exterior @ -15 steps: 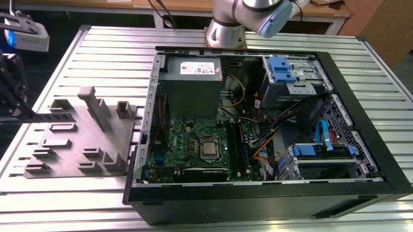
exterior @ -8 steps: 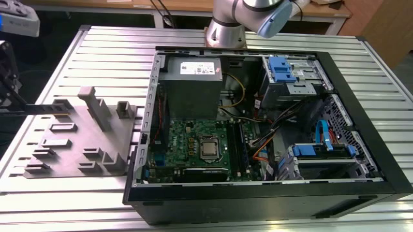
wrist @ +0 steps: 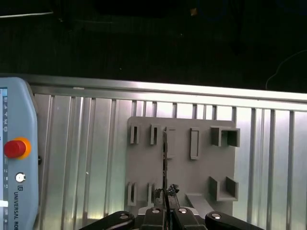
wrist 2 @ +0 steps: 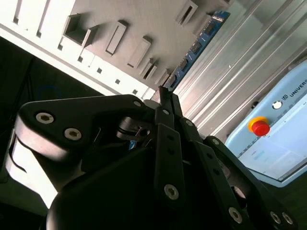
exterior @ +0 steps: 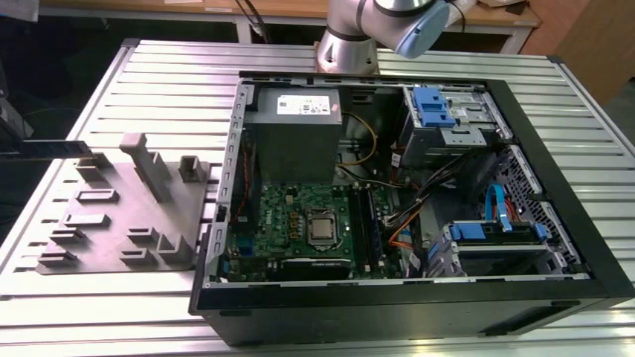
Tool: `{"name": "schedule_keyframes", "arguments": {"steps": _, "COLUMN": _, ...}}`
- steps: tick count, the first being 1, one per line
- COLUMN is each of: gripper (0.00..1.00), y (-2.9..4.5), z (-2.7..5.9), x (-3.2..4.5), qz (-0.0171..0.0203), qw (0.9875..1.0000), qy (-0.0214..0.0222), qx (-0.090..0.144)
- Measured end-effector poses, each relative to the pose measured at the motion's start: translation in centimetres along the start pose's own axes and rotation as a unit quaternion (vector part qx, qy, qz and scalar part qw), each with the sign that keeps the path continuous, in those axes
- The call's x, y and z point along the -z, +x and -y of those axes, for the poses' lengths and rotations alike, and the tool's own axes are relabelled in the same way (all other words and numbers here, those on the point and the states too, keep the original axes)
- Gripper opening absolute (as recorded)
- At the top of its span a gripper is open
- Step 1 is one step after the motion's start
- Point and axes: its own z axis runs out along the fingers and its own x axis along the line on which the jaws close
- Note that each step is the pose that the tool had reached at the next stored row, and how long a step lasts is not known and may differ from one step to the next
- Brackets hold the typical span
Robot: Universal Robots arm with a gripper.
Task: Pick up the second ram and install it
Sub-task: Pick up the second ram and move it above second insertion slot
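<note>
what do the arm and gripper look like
The arm is a silver-grey metal tube with a light blue cap on its joint. The gripper is black, built of flat linkage bars pinned with silver screws, and it narrows toward its tip.

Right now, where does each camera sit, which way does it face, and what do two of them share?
Exterior view: high, facing down on the open computer case and grey tray; arm shows.
First wrist view: wrist-mounted, facing down past the gripper onto the tray.
Second wrist view: wrist-mounted, looking along the gripper's linkage.
Both wrist views share the second ram, tray and teach pendant.
</note>
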Motion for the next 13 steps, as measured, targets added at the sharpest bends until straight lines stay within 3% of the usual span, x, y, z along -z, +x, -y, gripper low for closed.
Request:
{"name": "schedule_keyframes", "arguments": {"steps": 5, "gripper": 0.1, "y": -0.08, "z": -0.05, "x": 1.72, "qz": 0.0003, "qw": 1.0, "qy": 0.0, "qx": 0.0}}
{"name": "schedule_keyframes", "arguments": {"steps": 10, "gripper": 0.1, "y": -0.08, "z": -0.06, "x": 1.81, "qz": 0.0005, "qw": 1.0, "qy": 0.0002, "qx": 0.0}}
{"name": "schedule_keyframes", "arguments": {"steps": 13, "gripper": 0.1, "y": -0.06, "z": 0.39, "x": 1.85, "qz": 0.0004, "qw": 1.0, "qy": 0.0001, "qx": 0.0}}
